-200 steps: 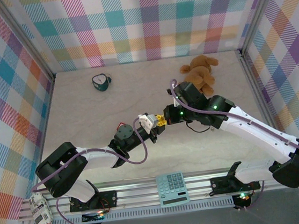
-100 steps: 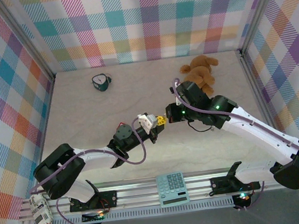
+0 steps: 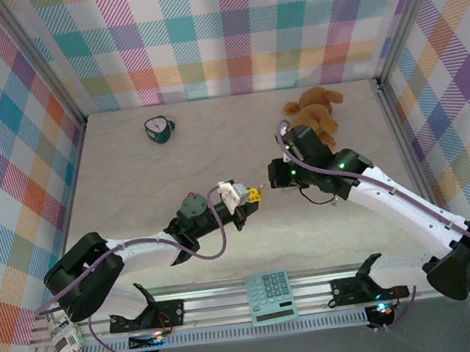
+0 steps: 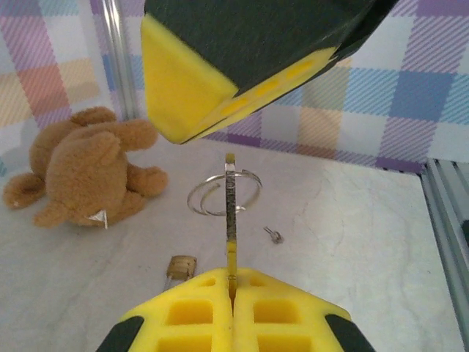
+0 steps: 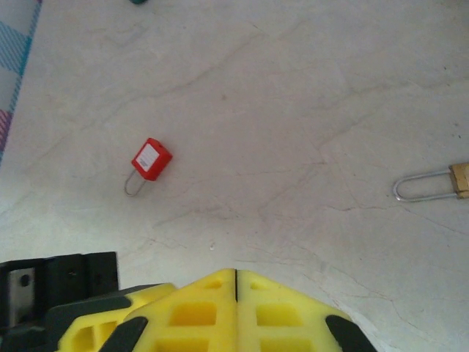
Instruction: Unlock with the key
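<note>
We see the left pincer [image 3: 253,196] reaching out over the middle of the pale worktop [image 3: 133,179], its yellow tips pressed together. From the left wrist camera we find the key [image 4: 231,213] clamped between those closed tips. It is a thin dull-metal sliver standing straight up out of the seam, with a wire ring [image 4: 223,192] hanging around its upper part.

Just above the key's top end hangs the right pincer [image 5: 236,282], seen from the left wrist as a yellow pad on a black body. It is very near the key, though we cannot tell whether they touch. In its own wrist view the right pincer is closed as well, the two yellow tips meeting with nothing between them.

On the worktop beneath it lies a red padlock [image 5: 150,160], its shackle pointing toward the lower left of that view. Well apart from it, at the right edge, lies a brass padlock [image 5: 459,178] with a long silver shackle pointing left.

From above we also make out a brown teddy bear [image 3: 316,107] lying near the back wall on the right and a small teal object [image 3: 158,129] far off to the left. A teal calculator [image 3: 272,297] rests on the rail between the arm bases.
</note>
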